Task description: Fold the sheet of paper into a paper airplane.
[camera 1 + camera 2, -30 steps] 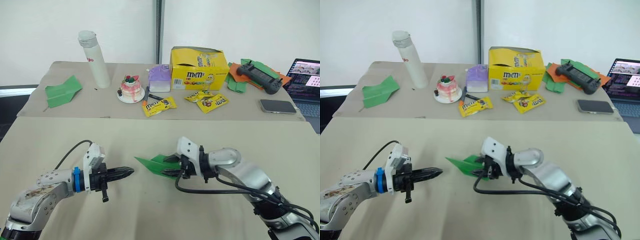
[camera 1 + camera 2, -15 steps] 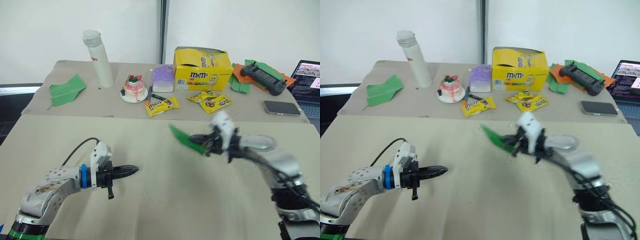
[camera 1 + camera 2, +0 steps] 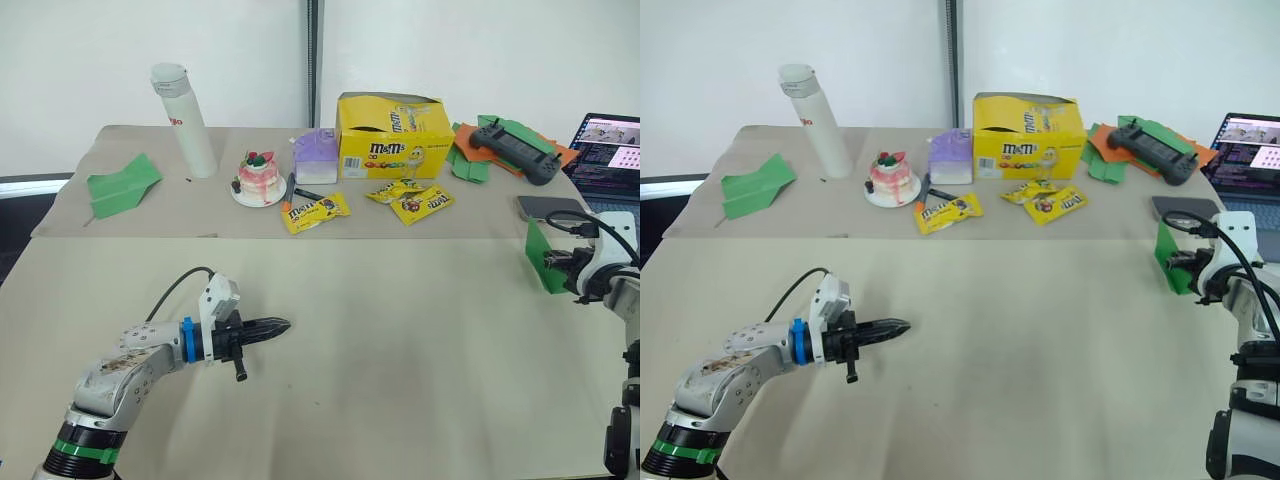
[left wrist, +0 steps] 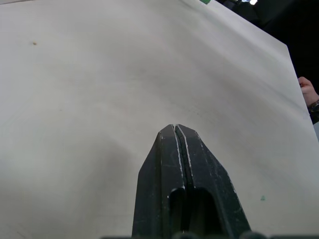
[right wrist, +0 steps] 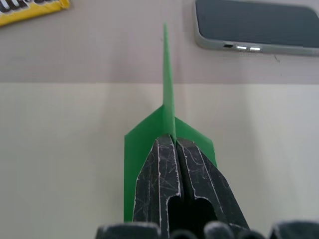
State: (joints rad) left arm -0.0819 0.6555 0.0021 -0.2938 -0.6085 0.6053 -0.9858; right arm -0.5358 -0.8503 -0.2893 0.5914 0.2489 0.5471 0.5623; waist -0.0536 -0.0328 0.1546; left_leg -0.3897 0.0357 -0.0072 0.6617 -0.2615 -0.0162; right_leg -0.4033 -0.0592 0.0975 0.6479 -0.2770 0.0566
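Holding: your right gripper (image 5: 174,142) has its fingers pressed together on the paper airplane (image 3: 541,262), raised off the near table (image 3: 400,340) at its right edge.
Fingers and plane: in the right wrist view the fingertips pinch the centre fold, the wings spread to either side and the nose runs out ahead.
Around it: the phone (image 3: 553,207) lies just beyond the plane on the far table, the laptop (image 3: 610,143) behind that; nothing stands between.
Far table: you can see the yellow M&M's box (image 3: 394,136), candy packets (image 3: 412,201), a small cake (image 3: 260,177), a white bottle (image 3: 181,119) and a second green plane (image 3: 122,184).
Left gripper (image 3: 278,325): fingers closed on nothing, low over bare tabletop.
Change: a second ago your right fingers were still open around the plane at mid-table; it has swung out to the right.
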